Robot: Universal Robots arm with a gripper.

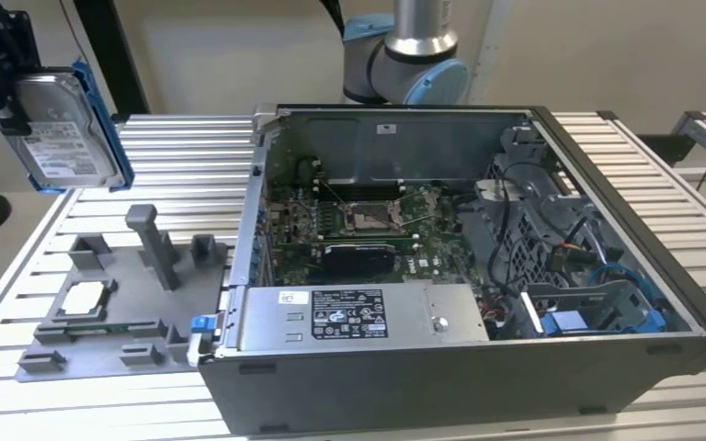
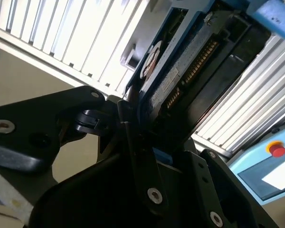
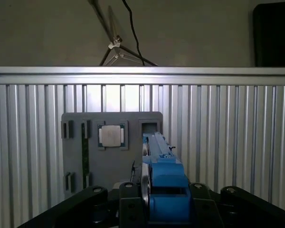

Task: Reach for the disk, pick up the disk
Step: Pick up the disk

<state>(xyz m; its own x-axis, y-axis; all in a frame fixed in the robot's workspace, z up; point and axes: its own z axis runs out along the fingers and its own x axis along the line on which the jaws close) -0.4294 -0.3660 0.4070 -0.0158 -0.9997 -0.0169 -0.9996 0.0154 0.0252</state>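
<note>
High at the exterior view's left, the gripper is clamping the disk (blue-framed, label showing), holding it upright, clear of the table. A grey tray is lying beneath, beside the open case.

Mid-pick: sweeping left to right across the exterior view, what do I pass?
The disk, held aloft in the end effector → tall grey post on the fixture plate → power-supply box in the open computer case → blue bracket.
</note>
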